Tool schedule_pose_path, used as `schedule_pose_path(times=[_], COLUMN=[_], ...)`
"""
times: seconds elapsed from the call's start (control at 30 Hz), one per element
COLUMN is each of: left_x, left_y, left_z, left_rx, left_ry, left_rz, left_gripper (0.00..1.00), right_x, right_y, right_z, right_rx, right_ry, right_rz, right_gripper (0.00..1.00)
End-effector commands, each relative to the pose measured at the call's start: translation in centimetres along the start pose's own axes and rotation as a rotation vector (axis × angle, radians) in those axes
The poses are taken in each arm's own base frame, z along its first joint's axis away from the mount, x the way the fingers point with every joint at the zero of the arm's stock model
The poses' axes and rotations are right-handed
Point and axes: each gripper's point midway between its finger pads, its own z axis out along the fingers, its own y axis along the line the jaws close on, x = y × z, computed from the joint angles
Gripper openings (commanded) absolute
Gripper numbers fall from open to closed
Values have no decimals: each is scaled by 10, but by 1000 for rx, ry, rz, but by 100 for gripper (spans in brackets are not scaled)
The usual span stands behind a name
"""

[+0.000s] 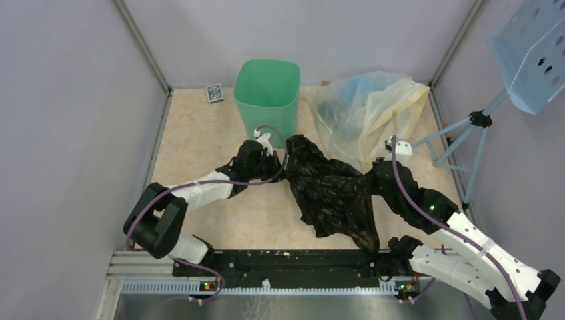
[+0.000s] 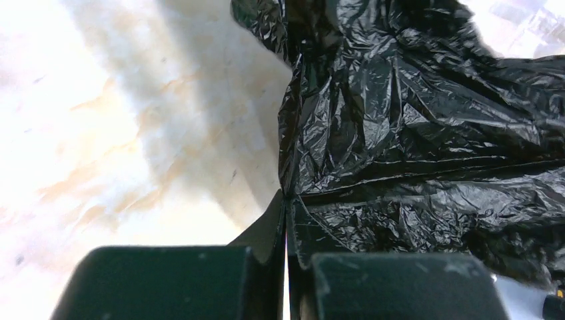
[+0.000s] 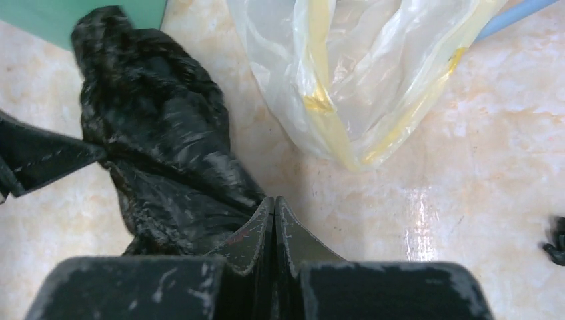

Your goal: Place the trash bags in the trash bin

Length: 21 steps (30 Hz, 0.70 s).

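The trash bag point(image 1: 330, 190) is thin, glossy, crinkled black plastic, stretched between my two grippers in front of the mint-green trash bin point(image 1: 266, 93). My left gripper point(image 1: 285, 160) is at the bag's left upper edge, just in front of the bin. In the left wrist view its jaws point(image 2: 288, 198) are shut, with a fold of the bag point(image 2: 413, 133) pinched at the tips. My right gripper point(image 1: 368, 179) is shut at the bag's right edge. In the right wrist view its tips point(image 3: 274, 199) meet the black plastic point(image 3: 166, 147). The bin's corner point(image 3: 80, 17) shows behind.
Clear and yellowish plastic bags point(image 1: 370, 110) lie right of the bin, close behind my right gripper point(image 3: 360, 80). A small patterned box point(image 1: 214, 93) sits left of the bin. A light blue tripod point(image 1: 466, 133) carrying a perforated panel point(image 1: 533, 53) stands at the right wall.
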Motion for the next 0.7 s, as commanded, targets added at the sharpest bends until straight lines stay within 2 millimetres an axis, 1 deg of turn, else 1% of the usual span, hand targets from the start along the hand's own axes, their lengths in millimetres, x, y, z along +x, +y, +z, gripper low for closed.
schedule_pose_path(times=[0.0,0.07,0.1,0.13,0.2,0.23,0.3,0.4,0.47,0.5,0.57,0.6,0.67], left_x=[18,19,17,18,20,22,28,45,56,61,67,68,68], left_y=[18,16,15,13,9,8,8,15,20,21,23,24,26], left_z=[-27,-34,-38,-41,-46,-48,-49,-46,-44,-44,-45,-46,-47], left_rx=[-32,-24,-19,-14,-1,6,15,21,26,30,33,30,21], left_ry=[50,57,56,60,79,88,117,172,195,201,207,205,201], left_rz=[22,26,32,39,52,60,74,76,68,63,54,52,53], left_gripper=[0,0,0,0,0,0,0,0,0,0,0,0,0], right_x=[-18,-10,-5,1,17,26,39,42,33,26,23,20,32], right_y=[-8,-2,7,21,56,73,91,91,92,98,112,121,129], right_z=[-5,0,1,2,-2,-5,-7,6,14,15,17,16,20], right_rx=[44,25,-26,-107,-318,-424,-516,-470,-437,-450,-498,-532,-559], right_ry=[-67,-32,-8,24,92,129,197,230,204,191,208,224,295], right_rz=[45,32,5,-34,-109,-141,-157,-170,-188,-199,-233,-253,-283], right_gripper=[0,0,0,0,0,3,9,13,17,23,38,43,49])
